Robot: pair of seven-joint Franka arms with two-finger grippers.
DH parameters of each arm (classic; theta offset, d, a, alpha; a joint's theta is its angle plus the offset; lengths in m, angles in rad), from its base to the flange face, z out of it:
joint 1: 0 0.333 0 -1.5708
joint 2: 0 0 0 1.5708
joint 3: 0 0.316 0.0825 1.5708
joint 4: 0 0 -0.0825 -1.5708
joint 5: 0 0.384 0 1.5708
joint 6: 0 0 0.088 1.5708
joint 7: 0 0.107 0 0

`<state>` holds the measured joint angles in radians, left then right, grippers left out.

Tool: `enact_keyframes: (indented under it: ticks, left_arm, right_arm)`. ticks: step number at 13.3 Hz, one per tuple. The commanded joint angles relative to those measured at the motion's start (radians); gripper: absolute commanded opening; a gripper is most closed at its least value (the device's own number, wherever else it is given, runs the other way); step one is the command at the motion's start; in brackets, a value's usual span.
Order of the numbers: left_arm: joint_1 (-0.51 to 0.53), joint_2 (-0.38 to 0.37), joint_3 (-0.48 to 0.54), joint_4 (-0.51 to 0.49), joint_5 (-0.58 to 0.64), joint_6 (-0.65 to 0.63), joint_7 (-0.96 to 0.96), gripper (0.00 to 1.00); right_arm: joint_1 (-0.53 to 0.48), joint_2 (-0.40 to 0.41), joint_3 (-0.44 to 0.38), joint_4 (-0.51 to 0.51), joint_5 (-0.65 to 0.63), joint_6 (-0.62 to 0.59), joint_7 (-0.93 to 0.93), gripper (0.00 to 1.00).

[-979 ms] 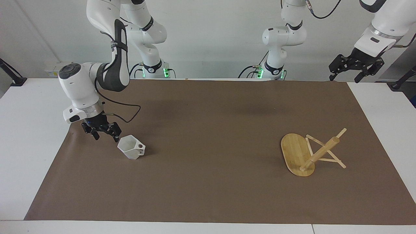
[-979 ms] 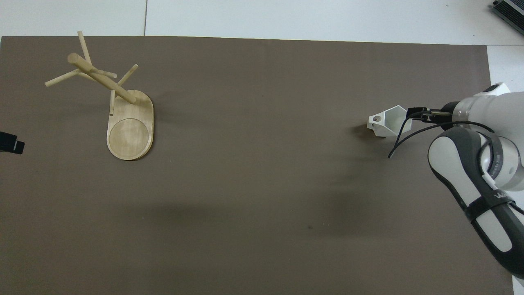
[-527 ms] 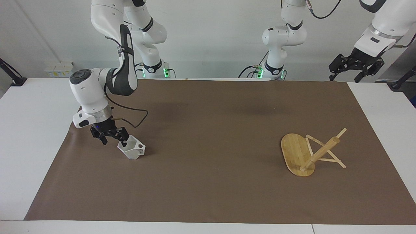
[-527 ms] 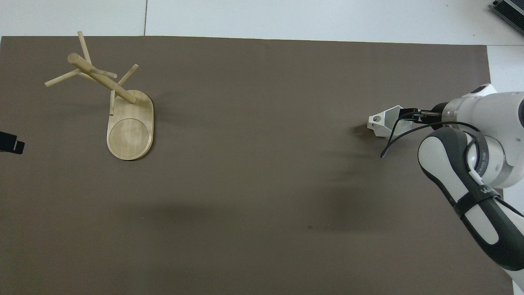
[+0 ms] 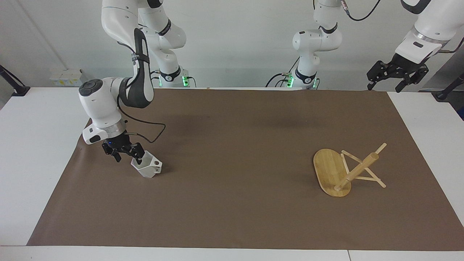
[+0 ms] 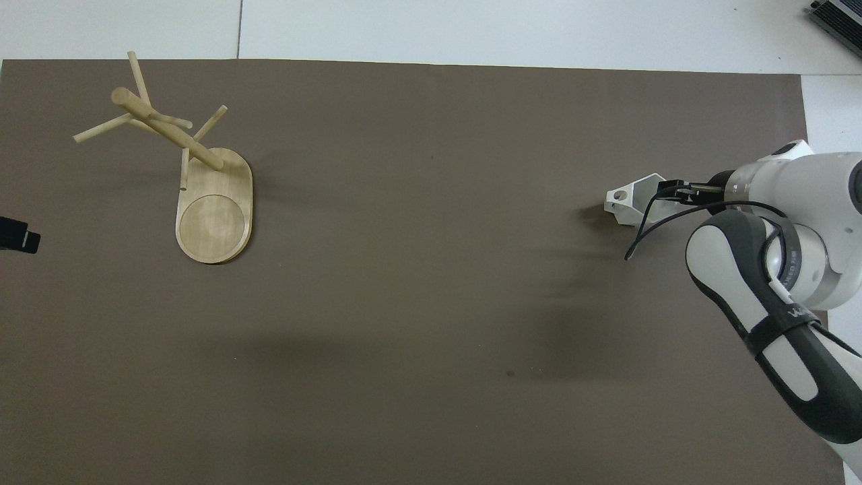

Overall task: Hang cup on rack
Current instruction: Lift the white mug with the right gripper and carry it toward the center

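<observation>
The small matte white faceted cup [image 5: 146, 166] with its blocky pierced handle stands on the brown table mat [image 5: 232, 203] at the right arm's end of the table, mouth up and tipped a little toward that arm. The right gripper [image 5: 127, 155] is down at the cup's rim on the side away from the handle; one finger appears to reach inside the mouth and the other sits outside the wall, so the rim wall lies between them. Whether the fingers have pinched that wall yet is hard to tell from either view, and the cup rests on the mat, not lifted.

The handle with its round hole points away from the gripper, toward the left arm's end of the table. That is where the light bamboo mug rack [image 5: 344, 170] stands, well apart from the cup, its thick post and thin pegs rising from the oval base.

The left gripper [image 5: 395, 77] waits with jaws spread, high over its own corner of the table.

So the right arm is plainly the nearer one, and the free handle side faces the pegs.
</observation>
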<state>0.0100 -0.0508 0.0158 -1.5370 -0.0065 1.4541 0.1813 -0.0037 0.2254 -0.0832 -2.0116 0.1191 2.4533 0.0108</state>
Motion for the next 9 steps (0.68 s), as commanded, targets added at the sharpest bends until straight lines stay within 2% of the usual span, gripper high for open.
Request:
enact_keyframes:
  ticks: [1, 4, 7, 9]
  left_arm:
    - [0.001, -0.021, 0.003, -0.02, -0.012, -0.008, 0.012, 1.0]
    - [0.001, -0.021, 0.003, -0.02, -0.01, -0.008, 0.012, 1.0]
    - [0.001, -0.021, 0.003, -0.02, -0.01, -0.008, 0.012, 1.0]
    - [0.001, -0.021, 0.003, -0.02, -0.01, -0.008, 0.012, 1.0]
  right_arm:
    - [-0.002, -0.001, 0.025, -0.01, 0.019, 0.018, 0.041, 0.57]
    - [-0.002, -0.003, 0.034, -0.01, 0.019, 0.012, 0.055, 0.4]
    - [-0.002, -0.003, 0.039, -0.009, 0.019, 0.01, 0.055, 0.14]
    - [-0.004, -0.005, 0.039, -0.009, 0.019, 0.007, 0.054, 0.0]
